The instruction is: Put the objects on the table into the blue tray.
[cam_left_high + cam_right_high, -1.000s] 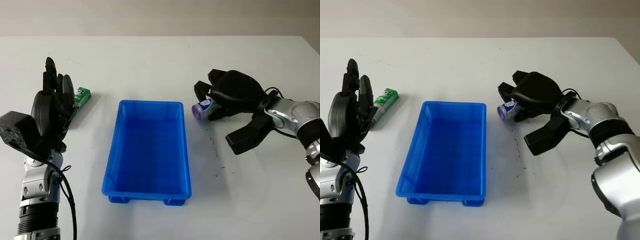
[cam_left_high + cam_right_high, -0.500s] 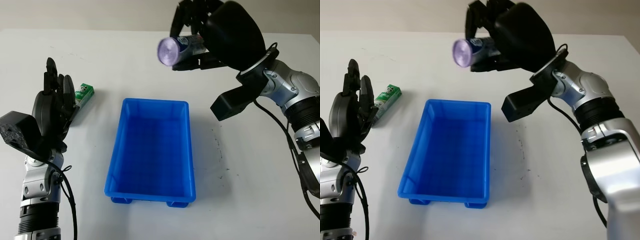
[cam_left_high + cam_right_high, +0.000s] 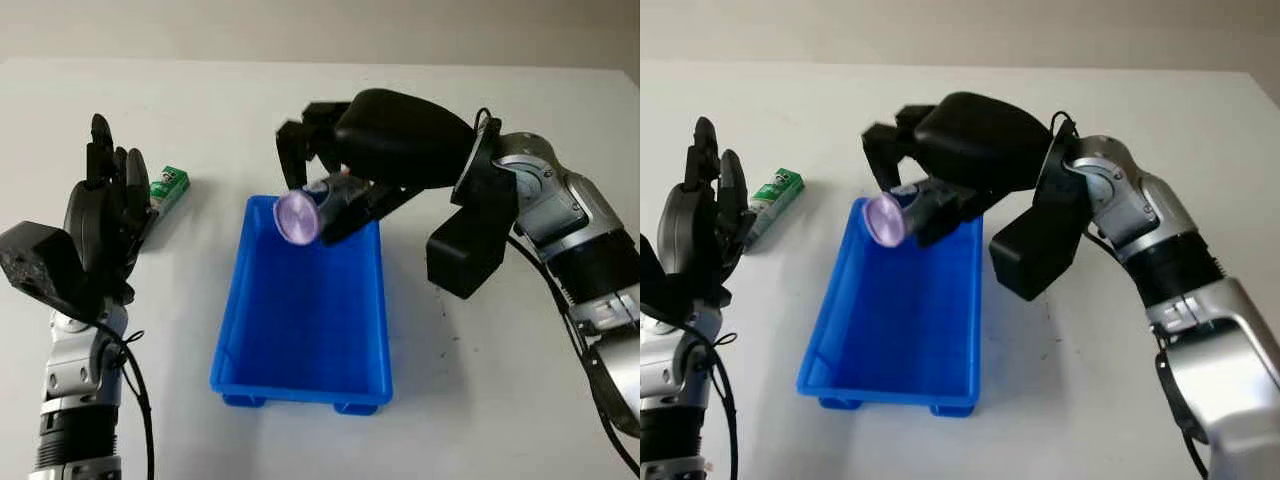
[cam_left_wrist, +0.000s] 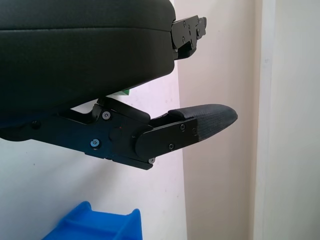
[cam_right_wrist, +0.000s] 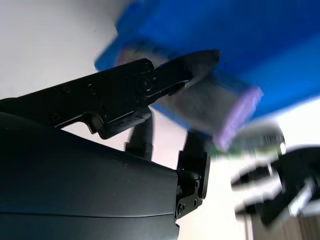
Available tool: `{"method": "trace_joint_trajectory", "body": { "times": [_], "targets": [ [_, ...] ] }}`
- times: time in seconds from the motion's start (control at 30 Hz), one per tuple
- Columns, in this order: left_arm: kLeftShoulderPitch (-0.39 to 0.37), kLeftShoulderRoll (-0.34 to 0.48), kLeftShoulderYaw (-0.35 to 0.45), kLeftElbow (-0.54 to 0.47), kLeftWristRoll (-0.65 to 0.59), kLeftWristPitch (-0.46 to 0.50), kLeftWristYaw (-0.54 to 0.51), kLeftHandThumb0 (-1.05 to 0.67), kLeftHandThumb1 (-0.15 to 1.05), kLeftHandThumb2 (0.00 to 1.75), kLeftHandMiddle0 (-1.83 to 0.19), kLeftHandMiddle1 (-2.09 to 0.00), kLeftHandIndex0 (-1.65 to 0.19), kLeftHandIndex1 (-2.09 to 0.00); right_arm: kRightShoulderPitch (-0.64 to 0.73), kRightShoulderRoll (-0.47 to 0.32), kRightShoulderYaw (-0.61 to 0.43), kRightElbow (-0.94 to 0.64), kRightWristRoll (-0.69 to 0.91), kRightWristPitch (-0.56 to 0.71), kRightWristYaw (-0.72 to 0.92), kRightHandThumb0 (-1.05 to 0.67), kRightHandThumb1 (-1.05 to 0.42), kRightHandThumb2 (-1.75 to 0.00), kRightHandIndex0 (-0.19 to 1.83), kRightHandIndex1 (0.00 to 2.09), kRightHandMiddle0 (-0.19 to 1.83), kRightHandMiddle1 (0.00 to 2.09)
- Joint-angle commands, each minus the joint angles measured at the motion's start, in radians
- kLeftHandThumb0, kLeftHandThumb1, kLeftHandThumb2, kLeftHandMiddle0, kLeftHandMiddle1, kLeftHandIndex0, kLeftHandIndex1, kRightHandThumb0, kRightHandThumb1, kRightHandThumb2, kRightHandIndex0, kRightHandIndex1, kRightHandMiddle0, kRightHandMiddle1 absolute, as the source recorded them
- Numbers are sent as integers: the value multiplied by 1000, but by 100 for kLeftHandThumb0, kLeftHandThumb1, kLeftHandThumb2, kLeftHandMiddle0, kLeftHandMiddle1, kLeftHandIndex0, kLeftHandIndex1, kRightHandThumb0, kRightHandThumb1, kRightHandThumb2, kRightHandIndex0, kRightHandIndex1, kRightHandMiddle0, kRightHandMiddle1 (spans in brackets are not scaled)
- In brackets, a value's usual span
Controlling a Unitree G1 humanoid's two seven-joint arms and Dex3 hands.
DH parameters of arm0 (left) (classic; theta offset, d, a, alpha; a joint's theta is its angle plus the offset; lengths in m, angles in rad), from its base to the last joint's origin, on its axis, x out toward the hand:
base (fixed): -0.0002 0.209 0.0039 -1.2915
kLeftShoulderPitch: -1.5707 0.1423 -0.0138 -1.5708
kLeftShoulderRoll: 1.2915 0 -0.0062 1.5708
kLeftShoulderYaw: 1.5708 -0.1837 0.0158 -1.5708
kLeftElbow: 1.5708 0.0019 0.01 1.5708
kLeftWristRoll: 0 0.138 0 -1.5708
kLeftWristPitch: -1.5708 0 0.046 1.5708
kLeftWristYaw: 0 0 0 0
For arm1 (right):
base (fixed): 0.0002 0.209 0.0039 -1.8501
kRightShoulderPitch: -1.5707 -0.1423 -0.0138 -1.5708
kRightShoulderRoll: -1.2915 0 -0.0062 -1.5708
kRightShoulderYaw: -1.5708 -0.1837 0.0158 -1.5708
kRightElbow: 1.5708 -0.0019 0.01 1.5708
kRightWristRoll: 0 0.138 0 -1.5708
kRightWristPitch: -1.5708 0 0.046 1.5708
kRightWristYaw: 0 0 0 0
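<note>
My right hand (image 3: pixel 335 190) is shut on a small bottle with a purple cap (image 3: pixel 298 216) and holds it just above the far end of the blue tray (image 3: pixel 300 370). The bottle lies on its side, cap toward me; the purple-capped bottle (image 5: pixel 227 117) sits between the fingers in the right wrist view. A green box (image 3: pixel 168 188) lies on the table left of the tray. My left hand (image 3: pixel 105 225) is raised, open, at the left, just in front of the green box.
The white table (image 3: pixel 500 400) reaches to a wall at the back. The tray's inside holds nothing. A corner of the blue tray (image 4: pixel 95 227) appears in the left wrist view.
The right hand has carried the bottle from high over the table's back down and toward me, to just above the tray's far end. The left hand has not moved.
</note>
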Motion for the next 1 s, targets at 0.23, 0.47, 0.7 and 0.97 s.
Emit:
{"method": "trace_joint_trajectory", "body": {
  "times": [0.23, 0.47, 0.7, 0.97],
  "targets": [
    [-1, 1, 6, 6, -7, -9, -6, -72, 105, 62, 19, 0, 19, 0, 25, 8, -71, -28, -5, -18, -7, -79, -105, -11, -19, 0, -19, 0],
    [1, 19, 7, -5, 8, -2, -3, -73, 105, 61, 19, 0, 19, 0, 78, 78, -210, 35, 56, -27, -234, -76, -105, -36, -19, 0, -19, 0],
    [-16, 137, -6, -51, 134, 41, 21, -63, 105, 49, 16, -3, 17, -1, 127, 84, -335, 92, 128, 63, -333, -67, -105, -33, -19, 0, -19, 0],
    [-153, 412, -127, -123, 373, 460, -108, -68, 105, 45, 15, -6, 15, -5, 136, 32, -336, 239, 42, 137, -376, -64, -105, -25, -14, 4, -13, 5]
  ]
}}
